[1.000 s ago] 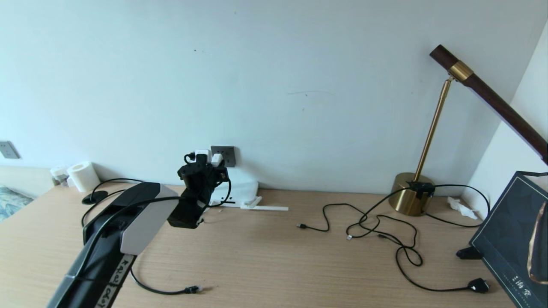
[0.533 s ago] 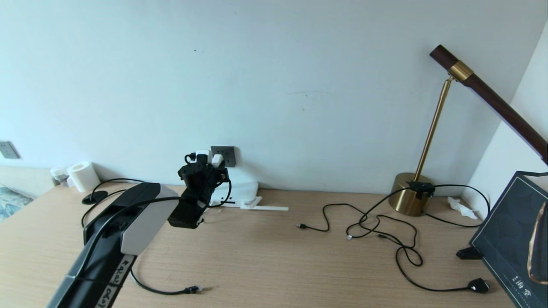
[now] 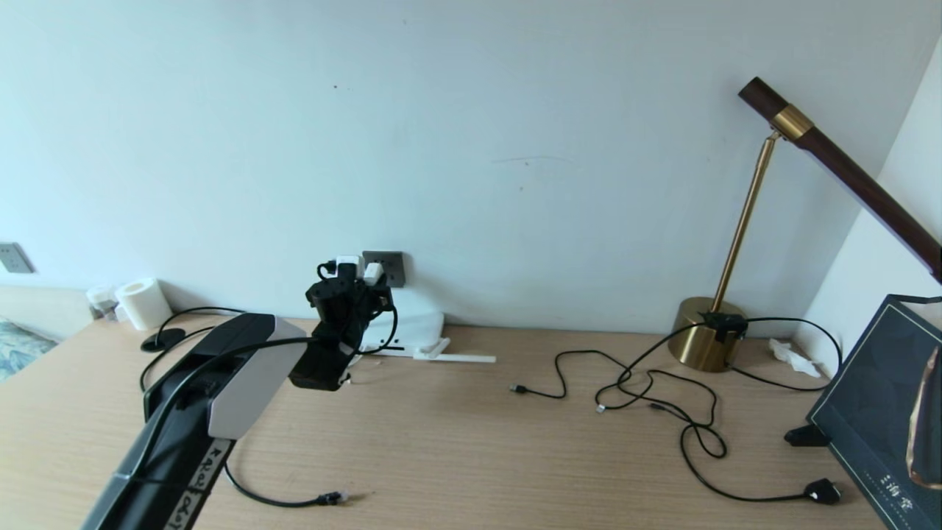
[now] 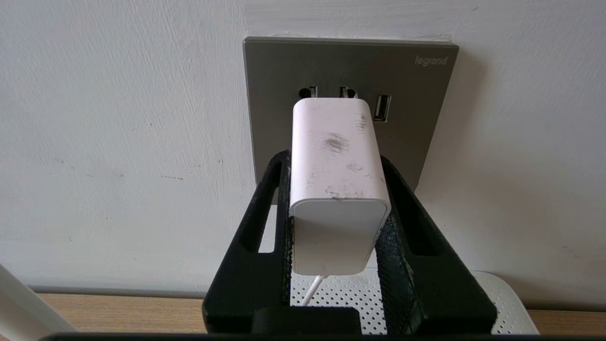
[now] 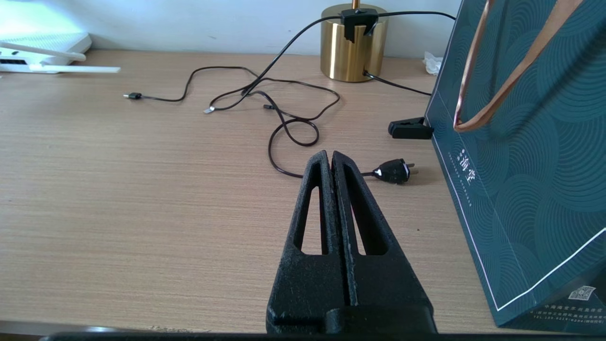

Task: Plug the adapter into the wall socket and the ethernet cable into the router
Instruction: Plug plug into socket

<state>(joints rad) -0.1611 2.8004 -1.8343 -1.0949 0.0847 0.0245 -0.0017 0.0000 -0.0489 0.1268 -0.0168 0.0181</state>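
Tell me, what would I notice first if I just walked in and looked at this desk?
Probably the left gripper up at the wall, squeezing the white adapter right against the dark grey wall socket. Next, the tall gold lamp at the far right of the desk, with black cables tangled in front of it.

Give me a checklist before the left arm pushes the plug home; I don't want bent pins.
1. Left tool clamped on the adapter: ok.
2. Adapter at the wall socket, near its upper holes: ok.
3. Pins fully seated: cannot tell, hidden behind the adapter body.
4. Adapter square to the plate: ok, looks straight.
5. Ethernet cable plugged into the router: not ok, its tip lies loose on the desk.
6. Right tool empty and shut: ok.
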